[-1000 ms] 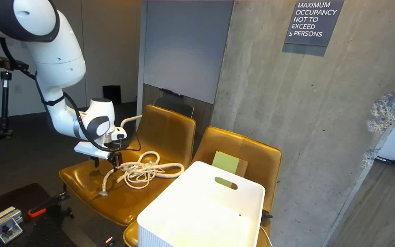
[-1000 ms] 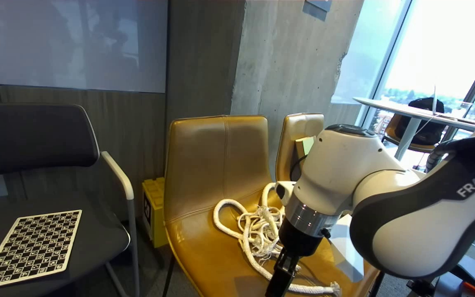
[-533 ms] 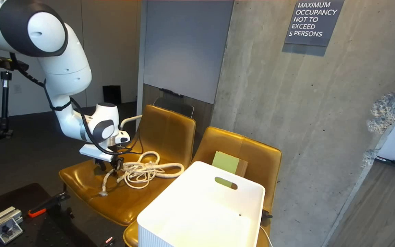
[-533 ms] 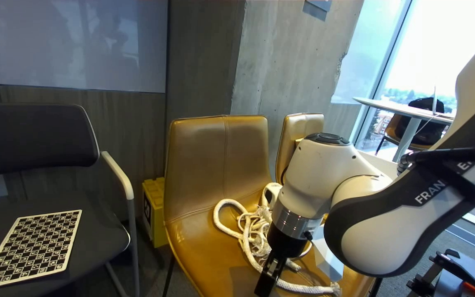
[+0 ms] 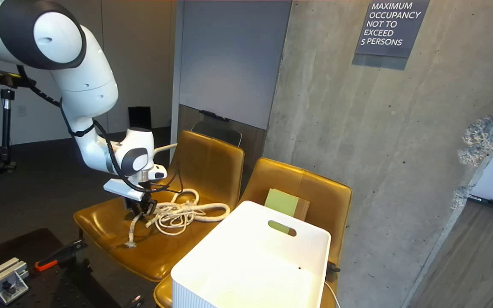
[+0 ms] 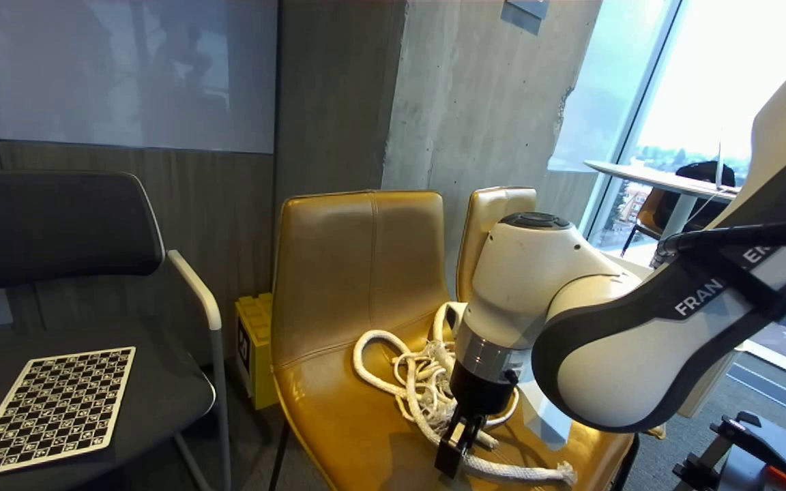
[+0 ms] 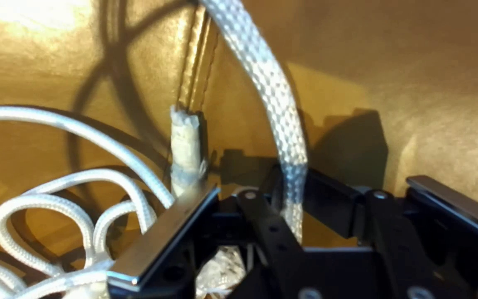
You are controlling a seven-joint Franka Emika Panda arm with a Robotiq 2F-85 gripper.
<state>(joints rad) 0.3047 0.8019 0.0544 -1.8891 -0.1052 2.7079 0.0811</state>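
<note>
Black 2-finger gripper (image 7: 293,180): lower centre of the wrist view, closed around a white braided rope (image 7: 281,108) near 1 frayed end
Rope: heaped in loops on a glossy tan leather chair (image 6: 366,266), lower centre of an exterior view
White rectangular bin (image 5: 308,252): bottom centre of an exterior view, in front of a green-and-brown rectangular object (image 5: 280,202)

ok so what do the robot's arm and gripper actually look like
The Franka Emika Panda arm is white and rounded with black trim and white lettering starting "FRAN". A black cable runs along it, secured by a black strap. Past a silver ring, the Robotiq gripper is black, angular, two-fingered.
</note>
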